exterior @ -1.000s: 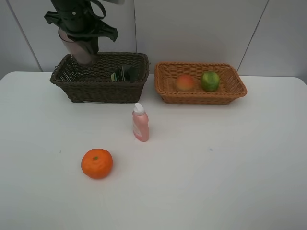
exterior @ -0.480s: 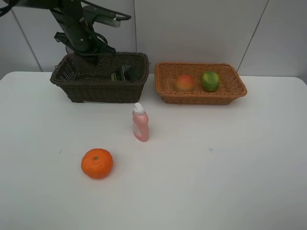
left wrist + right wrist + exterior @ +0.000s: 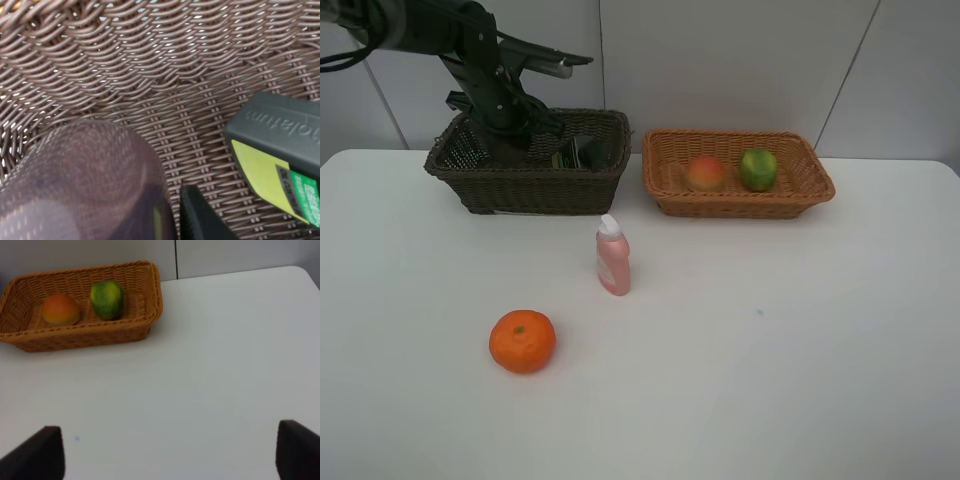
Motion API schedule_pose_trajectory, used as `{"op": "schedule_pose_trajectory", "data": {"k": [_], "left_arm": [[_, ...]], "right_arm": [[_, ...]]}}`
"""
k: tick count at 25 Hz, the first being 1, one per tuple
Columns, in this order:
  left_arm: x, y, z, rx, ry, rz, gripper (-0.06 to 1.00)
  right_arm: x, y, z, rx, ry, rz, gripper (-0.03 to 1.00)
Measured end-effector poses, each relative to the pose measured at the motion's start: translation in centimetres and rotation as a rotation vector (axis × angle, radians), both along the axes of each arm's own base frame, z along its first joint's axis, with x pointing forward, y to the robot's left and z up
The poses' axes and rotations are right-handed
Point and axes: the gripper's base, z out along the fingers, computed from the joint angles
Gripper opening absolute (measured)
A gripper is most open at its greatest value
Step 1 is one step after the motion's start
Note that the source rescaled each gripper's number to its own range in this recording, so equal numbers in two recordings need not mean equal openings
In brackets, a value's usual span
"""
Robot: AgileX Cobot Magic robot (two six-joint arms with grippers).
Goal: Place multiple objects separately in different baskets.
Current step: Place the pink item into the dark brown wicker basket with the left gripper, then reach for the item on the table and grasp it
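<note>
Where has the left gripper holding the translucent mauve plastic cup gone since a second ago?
Yes, moved: the left gripper has dropped from above the dark brown wicker basket's rim to inside it, carrying the cup.

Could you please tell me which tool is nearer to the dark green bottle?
Left. The left tool is inside the dark basket beside the bottle, gripping the mauve cup; the right tool hangs open over the table facing the tan basket.
</note>
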Motion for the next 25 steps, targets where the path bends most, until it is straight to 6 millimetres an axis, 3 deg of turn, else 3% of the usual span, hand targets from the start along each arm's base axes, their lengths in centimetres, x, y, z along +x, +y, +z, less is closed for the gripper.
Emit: {"op": "schedule_pose_trajectory", "data": {"k": [2, 7, 9, 16, 21, 25], "left_arm": [[0.0, 0.0, 0.0, 0.000, 0.001, 0.000, 0.17], [0.0, 0.1, 0.0, 0.003, 0.007, 0.002, 0.79], [0.0, 0.1, 0.0, 0.003, 0.007, 0.002, 0.92], [-0.1, 0.1, 0.3, -0.002, 0.003, 0.005, 0.98], [-0.7, 0.2, 3.4, -0.031, -0.037, 0.016, 0.98], [-1.7, -0.1, 4.8, -0.020, -0.004, 0.019, 0.98]], "right_arm": [[0.0, 0.0, 0.0, 0.000, 0.000, 0.000, 0.85], [0.0, 0.0, 0.0, 0.000, 0.000, 0.000, 0.85], [0.0, 0.0, 0.0, 0.000, 0.000, 0.000, 0.85], [0.0, 0.0, 0.0, 0.000, 0.000, 0.000, 0.85], [0.0, 0.0, 0.0, 0.000, 0.000, 0.000, 0.85], [0.0, 0.0, 0.0, 0.000, 0.000, 0.000, 0.85]]}}
